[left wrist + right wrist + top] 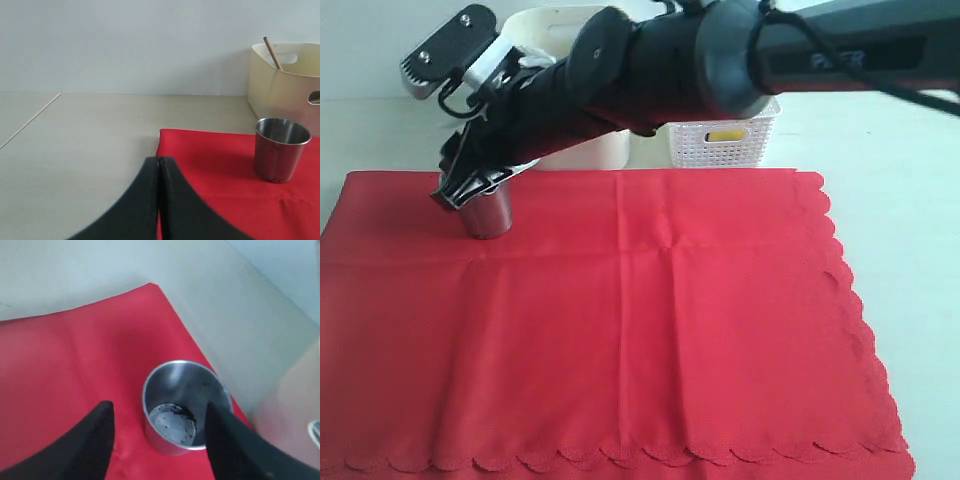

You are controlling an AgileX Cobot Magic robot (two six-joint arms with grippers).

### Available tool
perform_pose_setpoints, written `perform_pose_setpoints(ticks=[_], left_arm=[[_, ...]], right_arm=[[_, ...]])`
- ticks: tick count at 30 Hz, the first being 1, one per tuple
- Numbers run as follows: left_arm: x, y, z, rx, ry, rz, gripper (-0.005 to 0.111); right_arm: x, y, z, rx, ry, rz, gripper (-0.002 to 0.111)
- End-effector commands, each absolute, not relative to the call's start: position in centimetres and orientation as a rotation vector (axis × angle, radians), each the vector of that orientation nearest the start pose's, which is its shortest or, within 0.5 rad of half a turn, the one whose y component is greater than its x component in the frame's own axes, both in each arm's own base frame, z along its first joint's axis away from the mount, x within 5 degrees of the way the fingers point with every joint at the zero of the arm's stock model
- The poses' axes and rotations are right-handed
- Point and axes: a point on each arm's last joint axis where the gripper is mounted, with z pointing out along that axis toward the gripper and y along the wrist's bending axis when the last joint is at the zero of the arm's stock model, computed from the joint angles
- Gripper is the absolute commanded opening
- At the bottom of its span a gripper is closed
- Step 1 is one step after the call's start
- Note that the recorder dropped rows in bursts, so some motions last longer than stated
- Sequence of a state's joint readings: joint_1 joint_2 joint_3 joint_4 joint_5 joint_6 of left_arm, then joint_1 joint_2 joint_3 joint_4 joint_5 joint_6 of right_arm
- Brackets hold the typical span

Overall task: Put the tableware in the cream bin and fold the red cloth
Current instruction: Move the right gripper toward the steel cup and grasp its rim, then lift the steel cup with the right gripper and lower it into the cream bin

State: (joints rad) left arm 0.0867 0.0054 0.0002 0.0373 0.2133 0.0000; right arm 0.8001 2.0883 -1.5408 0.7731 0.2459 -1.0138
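The red cloth (670, 330) lies spread out flat on the tabletop (910, 200), unfolded, with its scalloped border showing along the near and right edges and faint creases crossing it. The steel cup (490, 215) stands upright on the cloth near its far left corner, mouth up and empty.

The right gripper (470, 190) has its arm stretched across from the right side and sits at the cup's rim. In the right wrist view its two dark fingers (95, 440) stand well apart with the cup (185, 407) between them: one finger is clear of the cup wall, the other overlaps the rim (whether it actually touches the steel, I cannot tell).

The left gripper (159, 160) has its fingers pressed together with nothing between them, and it hangs well above the left edge of the cloth (225, 170), where the fabric meets bare tabletop. From there the cup (280, 150) is seen standing apart from it.

The cream bin (590, 150) sits on the tabletop just beyond the cloth's far edge, mostly hidden behind the arm in the exterior view; a thin wooden chopstick (272, 52) leans out over its rim. Beside the bin, further along the far edge, stands a white lattice basket (720, 150) holding something yellow (725, 132).
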Motion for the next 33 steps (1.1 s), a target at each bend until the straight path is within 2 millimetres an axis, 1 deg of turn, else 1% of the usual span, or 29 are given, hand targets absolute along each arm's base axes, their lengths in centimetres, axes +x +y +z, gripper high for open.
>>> perform_pose_setpoints(ticks=[1, 2, 3, 4, 5, 6, 8, 11, 13, 14, 15, 16, 18, 20, 21, 28, 31, 33], left_arm=[[5.6, 0.5, 19.4, -0.055, 1.694, 0.093, 0.000], [5.6, 0.5, 19.4, -0.055, 1.694, 0.093, 0.000], [5.6, 0.5, 19.4, -0.055, 1.694, 0.093, 0.000], [5.6, 0.5, 19.4, -0.055, 1.694, 0.093, 0.000], [5.6, 0.5, 19.4, -0.055, 1.694, 0.093, 0.000], [5.6, 0.5, 19.4, -0.055, 1.694, 0.093, 0.000], [5.6, 0.5, 19.4, -0.055, 1.694, 0.093, 0.000], [5.6, 0.5, 19.4, -0.055, 1.694, 0.093, 0.000], [5.6, 0.5, 19.4, -0.055, 1.694, 0.093, 0.000], [5.6, 0.5, 19.4, -0.055, 1.694, 0.093, 0.000], [5.6, 0.5, 19.4, -0.055, 1.694, 0.093, 0.000], [5.6, 0.5, 19.4, -0.055, 1.694, 0.093, 0.000], [5.6, 0.5, 19.4, -0.055, 1.694, 0.093, 0.000], [5.6, 0.5, 19.4, -0.055, 1.694, 0.093, 0.000], [5.6, 0.5, 19.4, -0.055, 1.694, 0.093, 0.000], [5.6, 0.5, 19.4, -0.055, 1.694, 0.093, 0.000], [5.6, 0.5, 19.4, -0.055, 1.694, 0.093, 0.000], [5.6, 0.5, 19.4, -0.055, 1.694, 0.093, 0.000]], right_arm=[[32.8, 37.6, 19.2, -1.274, 1.854, 0.494, 0.054], [33.3, 38.3, 18.5, -1.290, 1.855, 0.503, 0.054], [33.4, 38.5, 18.2, -1.298, 1.857, 0.509, 0.054], [33.8, 39.0, 17.4, -1.325, 1.854, 0.502, 0.054], [34.0, 39.2, 17.1, -1.334, 1.849, 0.494, 0.054], [34.3, 39.4, 16.1, -1.359, 1.844, 0.466, 0.054], [34.8, 39.6, 14.7, -1.354, 1.861, 0.444, 0.054], [34.9, 39.6, 13.4, -1.394, 1.856, 0.405, 0.054], [34.9, 39.6, 13.4, -1.398, 1.854, 0.403, 0.051], [34.9, 39.6, 13.4, -1.400, 1.852, 0.401, 0.047], [35.0, 39.6, 13.4, -1.398, 1.849, 0.397, 0.041], [35.0, 39.6, 13.4, -1.395, 1.847, 0.396, 0.030], [35.2, 39.6, 13.5, -1.387, 1.834, 0.380, 0.012], [35.2, 39.6, 13.5, -1.381, 1.832, 0.379, 0.002], [35.2, 39.6, 13.5, -1.379, 1.834, 0.380, 0.000], [35.1, 39.6, 13.6, -1.341, 1.877, 0.413, 0.000], [34.9, 39.6, 14.5, -1.353, 1.873, 0.427, 0.000], [34.7, 39.5, 15.6, -1.359, 1.863, 0.440, 0.000]])
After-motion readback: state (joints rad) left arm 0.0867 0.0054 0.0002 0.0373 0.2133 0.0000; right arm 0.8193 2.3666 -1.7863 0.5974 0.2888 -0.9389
